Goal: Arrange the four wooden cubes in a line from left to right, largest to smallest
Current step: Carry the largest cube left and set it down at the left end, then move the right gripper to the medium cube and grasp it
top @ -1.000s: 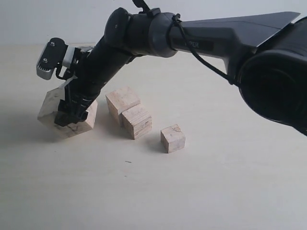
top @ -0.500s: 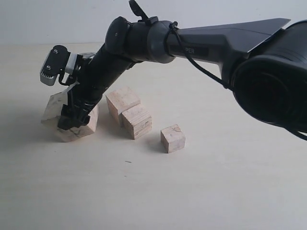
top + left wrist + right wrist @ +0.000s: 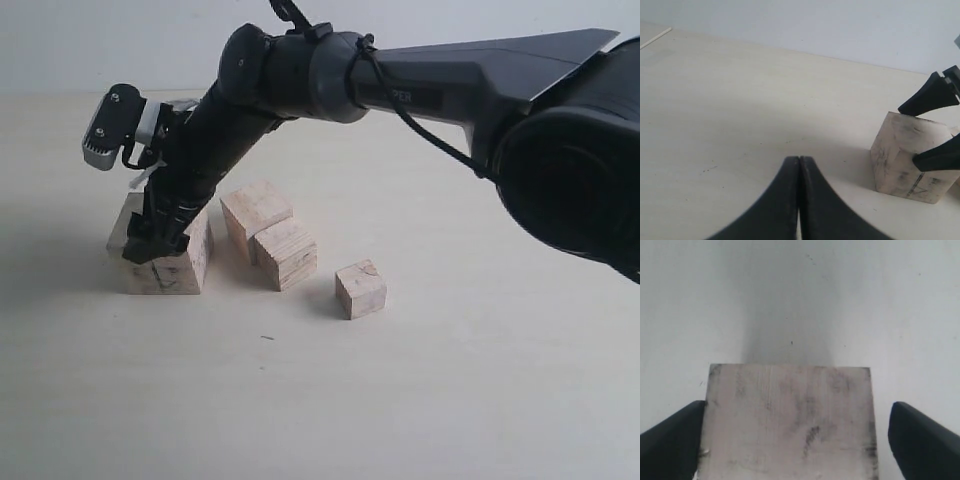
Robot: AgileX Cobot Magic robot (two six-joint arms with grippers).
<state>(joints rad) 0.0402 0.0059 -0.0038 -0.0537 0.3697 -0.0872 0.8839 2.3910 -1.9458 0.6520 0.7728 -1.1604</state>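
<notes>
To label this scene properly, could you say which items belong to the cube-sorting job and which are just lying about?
Job: largest scuffed pale wooden cube, inside the open right end effector; second-largest pale cube; third pale cube; smallest pale cube.
Not part: shut left end effector; pale tabletop.

A pale beige table (image 3: 450, 400) is seen filling most of the exterior view, bounded at 12 o'clock by a plain grey-white wall (image 3: 100, 40). A tiny dark speck (image 3: 266, 338) is found on it toward 7 o'clock of centre. In the left wrist view a thin pale strip (image 3: 656, 38) (too small to identify) is seen lying on the table.
</notes>
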